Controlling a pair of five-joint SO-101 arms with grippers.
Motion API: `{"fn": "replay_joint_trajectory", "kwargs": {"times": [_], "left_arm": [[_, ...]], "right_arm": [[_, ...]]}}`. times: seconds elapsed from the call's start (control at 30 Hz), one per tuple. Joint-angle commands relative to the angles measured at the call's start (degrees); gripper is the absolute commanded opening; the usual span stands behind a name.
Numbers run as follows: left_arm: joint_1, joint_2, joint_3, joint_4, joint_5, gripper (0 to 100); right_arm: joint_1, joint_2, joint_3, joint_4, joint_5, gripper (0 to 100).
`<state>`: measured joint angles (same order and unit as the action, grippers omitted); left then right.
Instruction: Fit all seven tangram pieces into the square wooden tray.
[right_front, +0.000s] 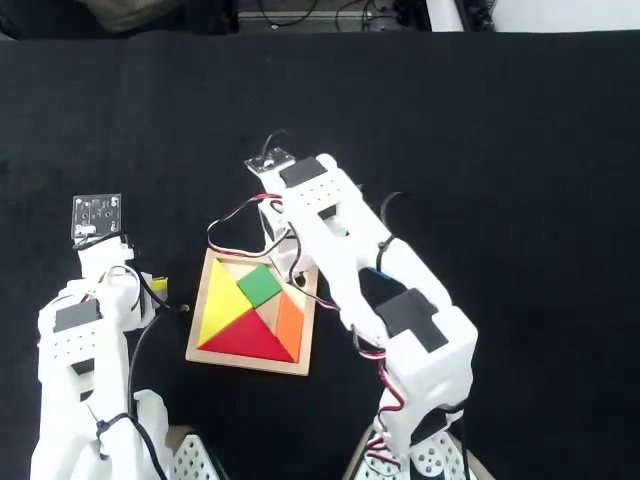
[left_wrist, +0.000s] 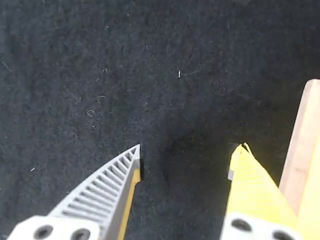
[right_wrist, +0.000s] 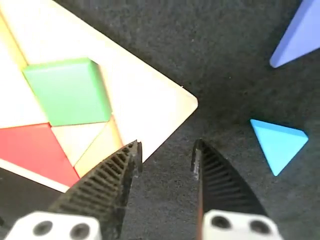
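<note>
The black bench (right_front: 500, 150) carries the square wooden tray (right_front: 250, 363), just beside the left gripper (left_wrist: 187, 150), whose fingers stand apart with nothing between them. The right gripper (right_wrist: 165, 150), also spread and empty, hangs at the tray's corner. To its left the red triangle (right_wrist: 30, 150) and green square (right_wrist: 67, 92) sit in the tray. A blue piece (right_wrist: 300, 35) and a light blue triangle (right_wrist: 277, 142) lie outside the tray, beside this gripper.
</note>
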<state>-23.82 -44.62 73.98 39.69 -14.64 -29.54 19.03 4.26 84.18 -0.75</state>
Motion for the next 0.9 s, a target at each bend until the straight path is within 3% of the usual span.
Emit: {"fn": "replay_joint_trajectory", "kwargs": {"times": [0.0,0.5,0.67,0.87], "left_arm": [[-0.4,0.0,-0.4,-1.05,0.26,28],[-0.4,0.0,-0.4,-1.05,0.26,28],[-0.4,0.0,-0.4,-1.05,0.18,28],[-0.4,0.0,-0.4,-1.05,0.18,28]], "right_arm": [[0.88,0.57,-2.59,-0.79,-0.62,17.8],[2.55,11.12,-10.59,-3.25,-0.09,17.2],[3.87,13.76,-16.84,-2.99,-0.09,0.6],[5.19,18.95,-25.01,-2.9,-0.09,3.4]]}}
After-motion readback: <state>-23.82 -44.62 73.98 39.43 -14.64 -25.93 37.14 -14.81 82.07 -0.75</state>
